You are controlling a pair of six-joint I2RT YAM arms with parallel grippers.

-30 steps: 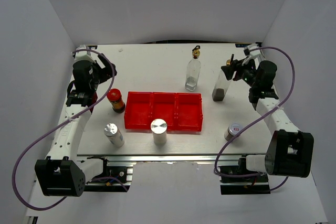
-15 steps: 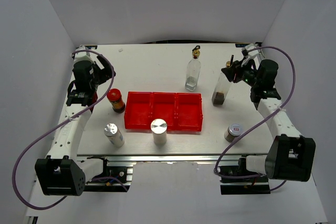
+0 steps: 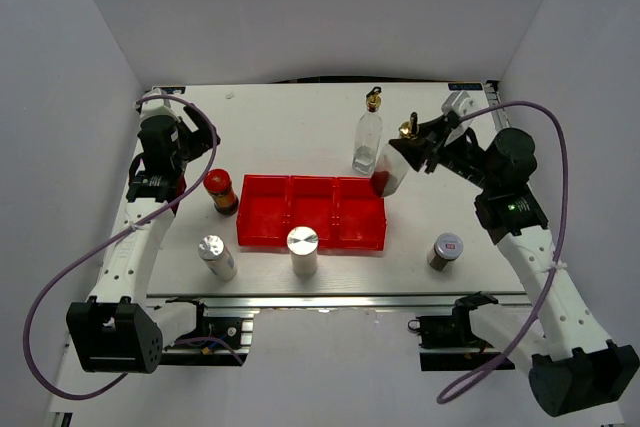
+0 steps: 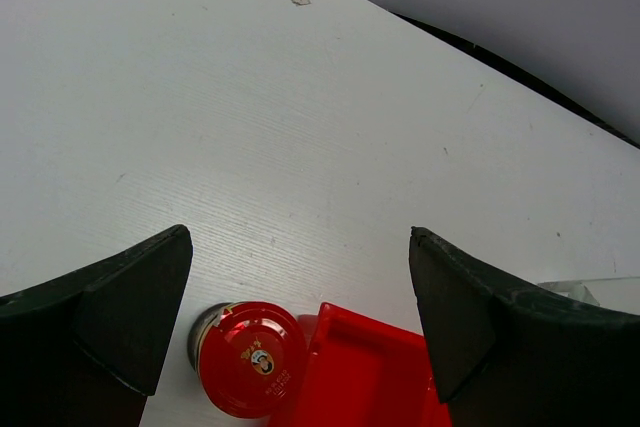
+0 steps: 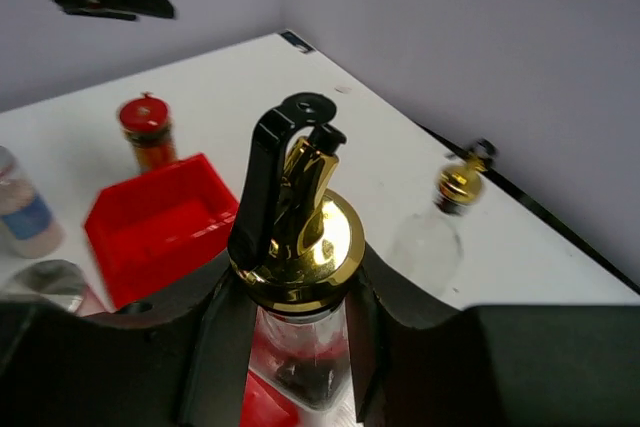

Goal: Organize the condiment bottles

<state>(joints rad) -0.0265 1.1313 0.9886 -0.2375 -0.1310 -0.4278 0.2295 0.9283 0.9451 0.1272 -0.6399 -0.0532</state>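
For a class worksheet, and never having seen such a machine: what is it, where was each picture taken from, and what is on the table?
Two robot arms are bolted at the near edge of a white table. One picture looks down from above; the other two come from cameras on each wrist. On it stand a red three-compartment tray, a glass bottle, a red-lidded jar, two silver cylinders and a short silver-lidded jar. The right gripper holds a second, gold-spouted bottle, tilted, by the tray's right end. The left gripper is open, near the red-lidded jar.
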